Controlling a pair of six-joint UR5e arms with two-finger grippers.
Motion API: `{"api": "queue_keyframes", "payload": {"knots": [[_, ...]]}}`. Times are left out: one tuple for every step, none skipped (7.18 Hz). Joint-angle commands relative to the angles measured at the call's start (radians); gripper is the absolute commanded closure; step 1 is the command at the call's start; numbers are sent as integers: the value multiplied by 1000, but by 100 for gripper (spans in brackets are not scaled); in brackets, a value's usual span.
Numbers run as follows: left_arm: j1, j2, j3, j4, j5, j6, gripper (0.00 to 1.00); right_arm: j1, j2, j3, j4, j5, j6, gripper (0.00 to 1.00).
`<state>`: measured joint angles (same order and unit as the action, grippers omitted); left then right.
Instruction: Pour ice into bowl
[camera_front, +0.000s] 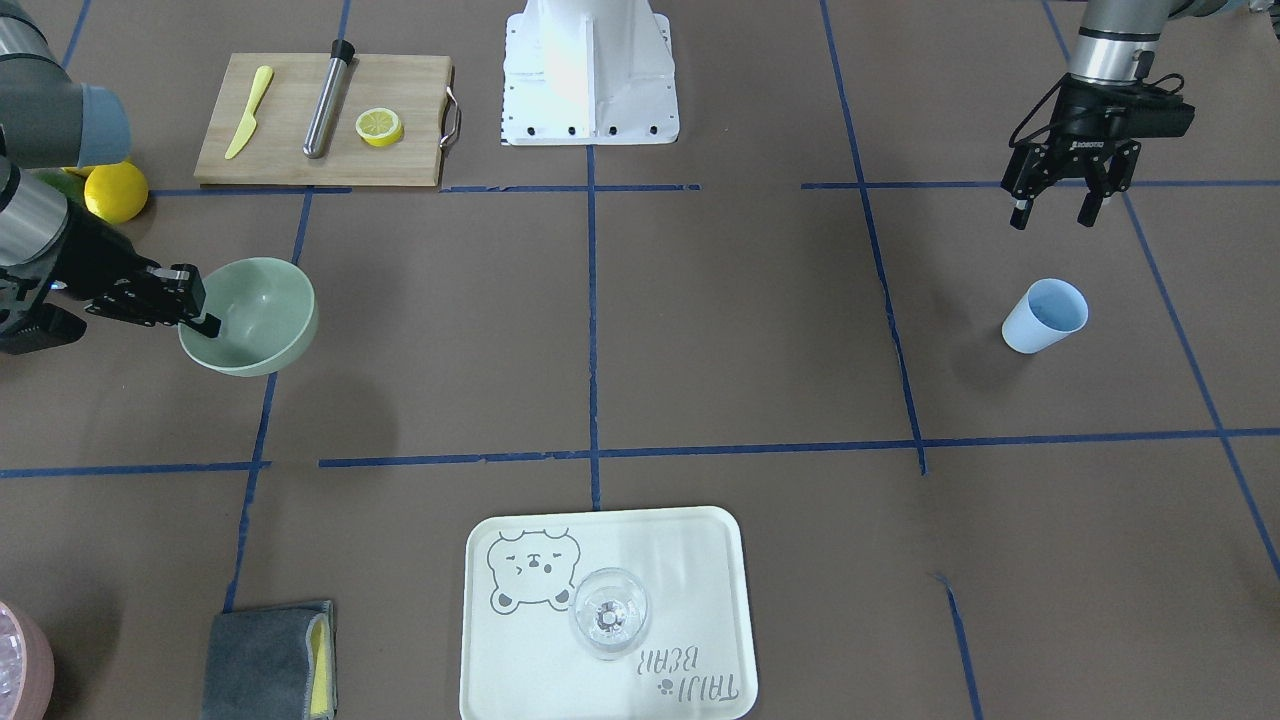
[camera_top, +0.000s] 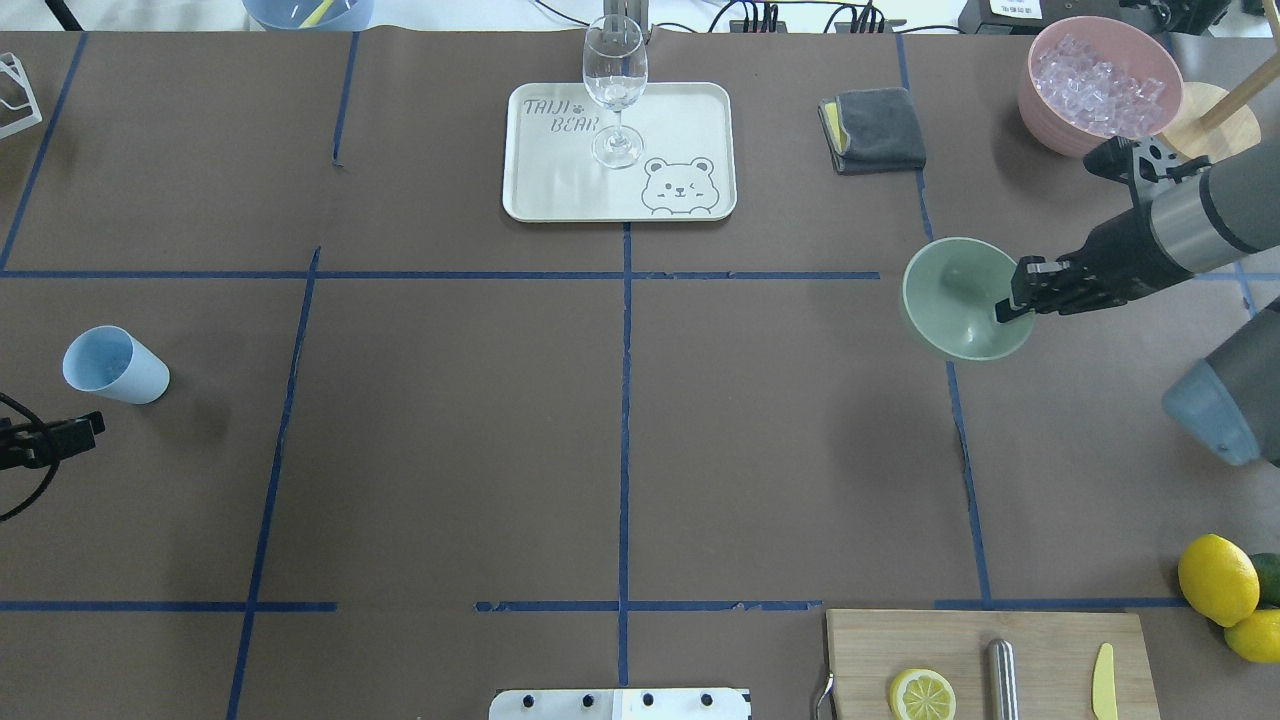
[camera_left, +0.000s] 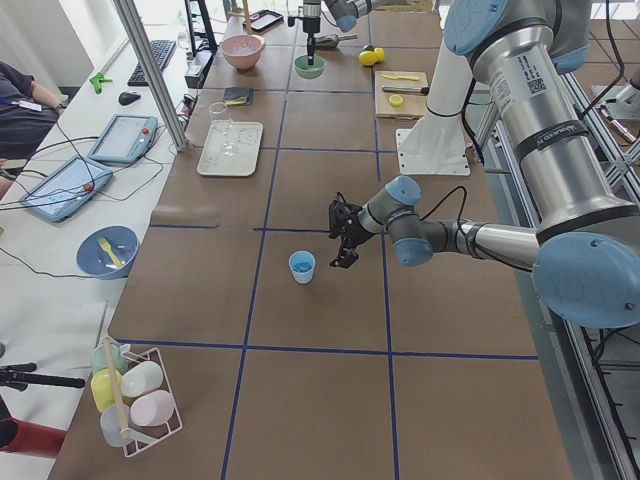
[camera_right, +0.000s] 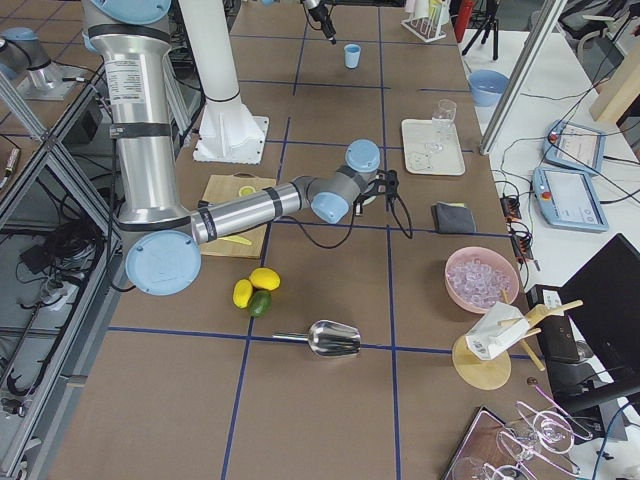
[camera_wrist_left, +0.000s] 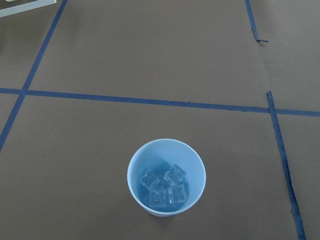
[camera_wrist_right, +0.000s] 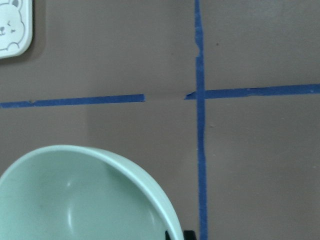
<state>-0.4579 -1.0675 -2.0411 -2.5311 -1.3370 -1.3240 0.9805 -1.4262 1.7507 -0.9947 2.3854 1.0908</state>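
While the left gripper (camera_front: 1053, 215) hangs with jaws apart, the light blue cup (camera_front: 1045, 315) holding the ice (camera_wrist_left: 164, 187) stands upright just ahead of it | right gripper (camera_front: 203, 320) clamps the rim of the bowl (camera_front: 265, 320), seemingly raised off the table (camera_front: 700, 350) | cup and bowl well apart, left arm nearer the ice

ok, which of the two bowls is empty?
The sage-green bowl, gripped at its rim by the right gripper; the pink bowl is piled with ice cubes.
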Motion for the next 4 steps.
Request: {"api": "queue_keyframes", "payload": {"knots": [[154,3,21,0,149,-131,0,-86,154,3,-68,-2,211,100],[186,3,42,-1,212,-142,0,-144,218,4,-84,-40,300,100],[191,-6,97,-42,275,-142,0,-228,296,-3,-114,-110,407,100],[193,-8,177,-137,348,-135,0,-294,376,-11,-201,-205,429,100]]}}
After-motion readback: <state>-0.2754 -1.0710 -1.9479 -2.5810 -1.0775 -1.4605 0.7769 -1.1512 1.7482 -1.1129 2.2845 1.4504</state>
